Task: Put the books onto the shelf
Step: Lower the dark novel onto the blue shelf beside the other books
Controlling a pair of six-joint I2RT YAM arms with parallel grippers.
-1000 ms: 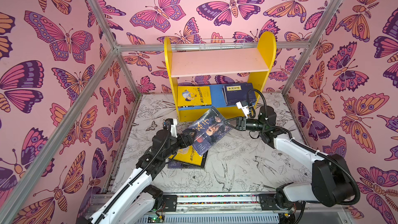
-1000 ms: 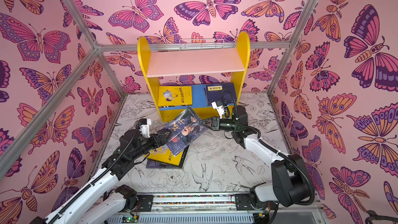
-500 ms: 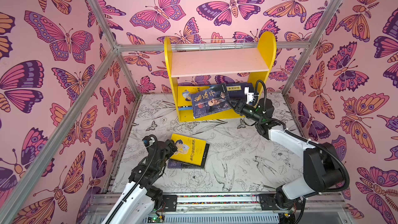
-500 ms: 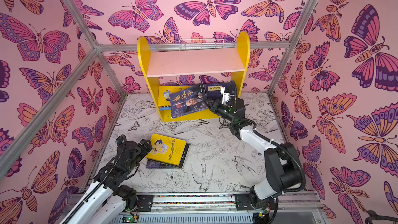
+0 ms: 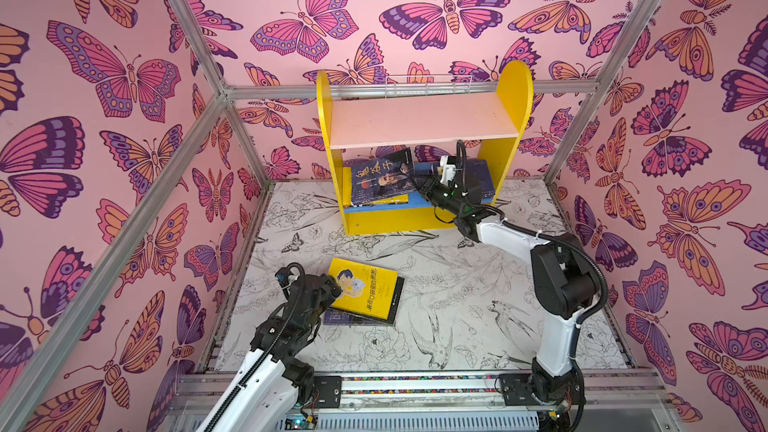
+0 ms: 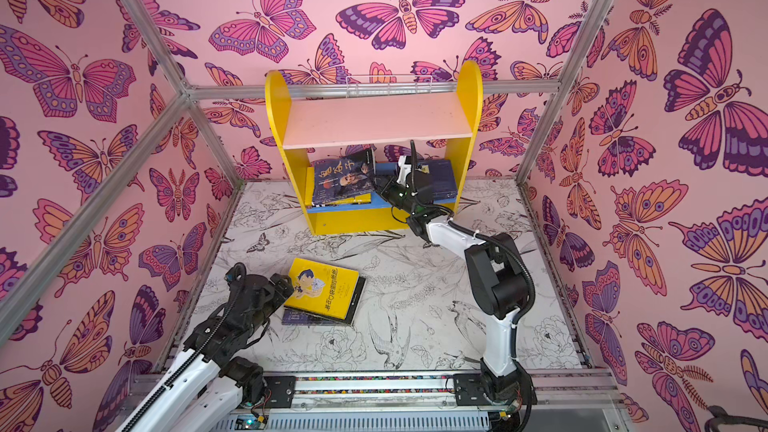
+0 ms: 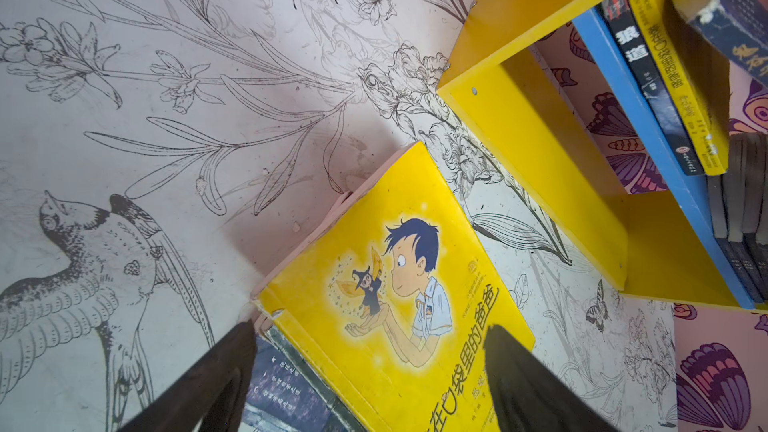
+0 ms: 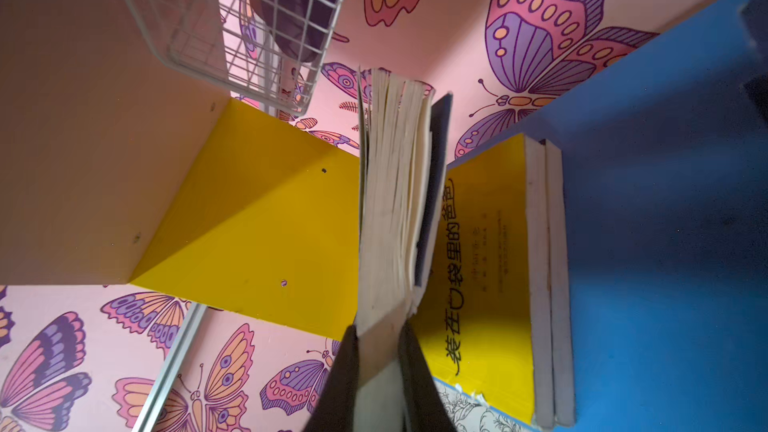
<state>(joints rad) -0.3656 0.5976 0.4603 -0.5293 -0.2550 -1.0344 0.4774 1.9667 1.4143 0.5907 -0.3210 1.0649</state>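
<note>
1. The right hand [image 8: 378, 351] is clamped narrow on an edge of the dark book [image 5: 381, 176] with the white characters. A second ago both hands held that book in the air in front of the shelf [image 5: 513, 89]. Now the right hand alone has carried it into the lower tier.
2. The dark book is not yet down. It stands tilted on edge, pages fanning loose, over the yellow shelved book [image 8: 486, 263], which lies flat on the blue lower board [image 8: 665, 243].
3. The left hand [image 7: 370, 380] has let go and drawn back. Its jaws stand wide over one end of the yellow cartoon-boy book [image 5: 363, 292], gripping nothing.
4. My reading is that the hand-over is finished: one book is close to being laid down and the next pick is being lined up.
5. The yellow cartoon-boy book lies flat on the surface [image 5: 457, 305], well apart from the shelf, with another dark paperback [image 7: 282, 388] underneath it.
6. In the way:
   - The pink upper board [image 5: 419, 118] sits close above the tilted book.
   - The navy stack [image 5: 482, 172] lies just beside the right wrist.
   - The wire rail [image 8: 257, 35] runs behind the upper board.
   - Letting go now could leave the book leaning or let it slide off the stack.
</note>
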